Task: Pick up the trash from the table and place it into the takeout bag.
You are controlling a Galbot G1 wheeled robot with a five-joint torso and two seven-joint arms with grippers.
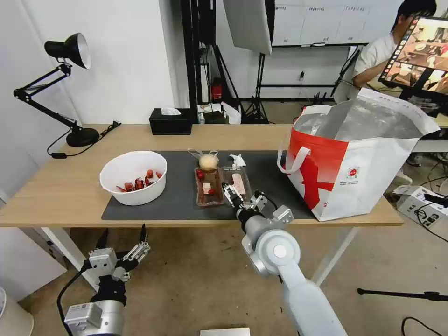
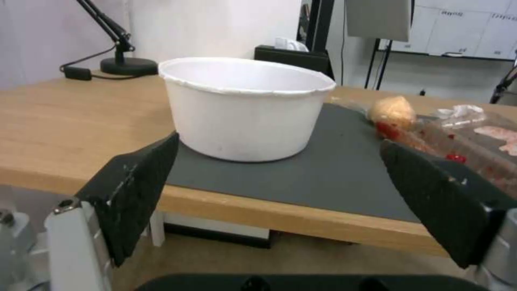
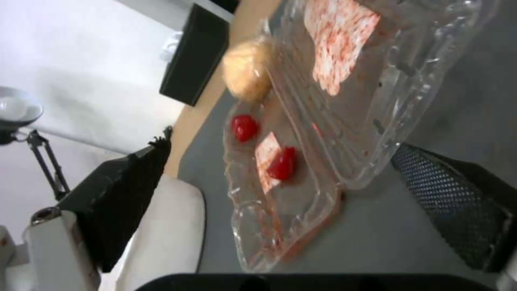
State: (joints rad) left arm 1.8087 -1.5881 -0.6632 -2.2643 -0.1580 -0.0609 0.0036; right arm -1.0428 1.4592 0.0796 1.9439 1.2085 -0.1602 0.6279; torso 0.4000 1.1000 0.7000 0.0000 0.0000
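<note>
On the dark mat (image 1: 179, 198) of the table (image 1: 60, 186) lies the trash. A white bowl (image 1: 133, 183) with red scraps stands at the left. The clear clamshell tray (image 1: 219, 186) with cherry tomatoes lies in the middle. Behind it sit a knotted bag with a beige lump (image 1: 208, 161) and a crumpled tissue (image 1: 238, 160). My right gripper (image 1: 240, 196) is open at the tray's near edge. In the right wrist view its fingers (image 3: 124, 194) stand on either side of the tray's (image 3: 323, 121) corner. My left gripper (image 1: 122, 239) is held open just in front of the table's front edge and faces the bowl (image 2: 245, 109). The takeout bag (image 1: 359, 163) stands open at the right.
A black tissue box (image 1: 171, 121) sits at the table's back edge, and a black desk lamp (image 1: 70, 93) stands at the back left. Tripods and stands fill the floor behind. A white box (image 1: 415, 200) with cables lies on the floor at the right.
</note>
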